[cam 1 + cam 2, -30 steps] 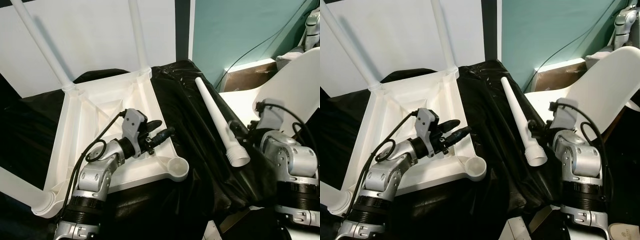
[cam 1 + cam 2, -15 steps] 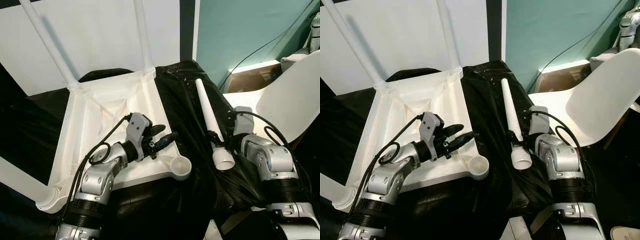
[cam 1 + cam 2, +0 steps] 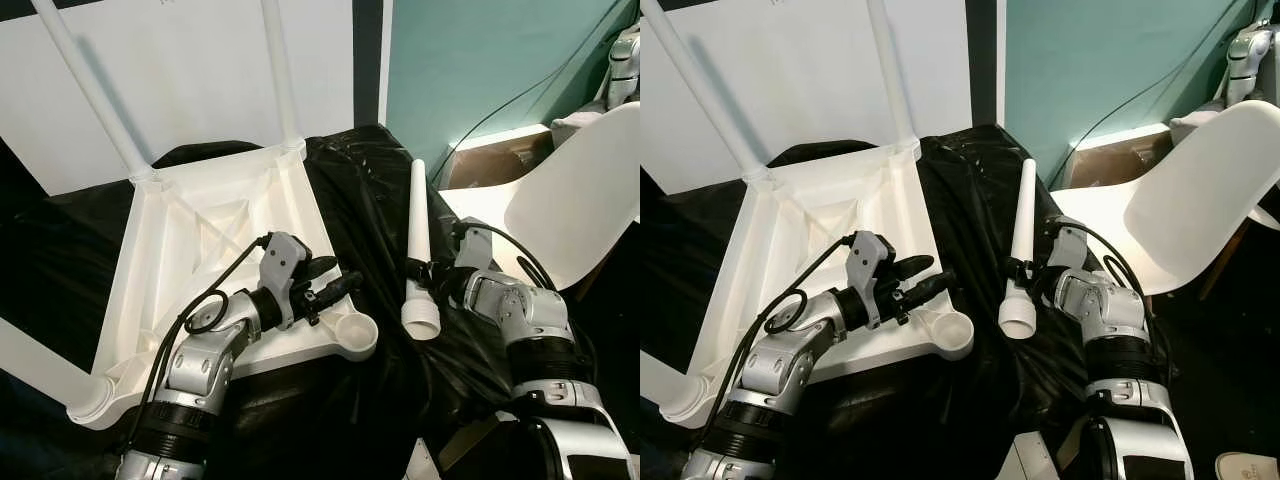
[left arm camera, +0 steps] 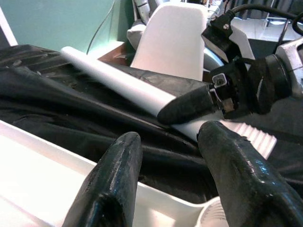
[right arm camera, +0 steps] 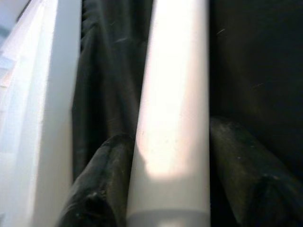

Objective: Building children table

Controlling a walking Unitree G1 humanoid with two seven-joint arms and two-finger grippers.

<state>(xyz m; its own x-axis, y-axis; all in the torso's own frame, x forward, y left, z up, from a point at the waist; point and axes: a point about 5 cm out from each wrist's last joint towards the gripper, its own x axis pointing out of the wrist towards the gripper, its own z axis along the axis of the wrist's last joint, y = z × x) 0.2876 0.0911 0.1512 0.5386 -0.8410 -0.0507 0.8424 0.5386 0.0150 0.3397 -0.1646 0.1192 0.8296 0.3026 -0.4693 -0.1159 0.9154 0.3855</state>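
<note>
The white children's table lies upside down on black cloth. Legs stand in its two far corners and one in the near left corner. The near right corner socket is an empty cup. My right gripper is shut on the loose white leg, near its wide ribbed end, which hangs just right of the socket. In the right wrist view the leg sits between both fingers. My left gripper is open over the table's rim beside the socket, its fingers empty.
A white chair stands close on the right, behind my right arm. Black cloth covers the surface under the table. Behind are a white panel, a teal wall with a cable, and a brown box.
My right gripper has carried the leg leftwards, bringing its wide end closer to the empty socket and swinging it more upright. The left gripper has stayed by the socket.
</note>
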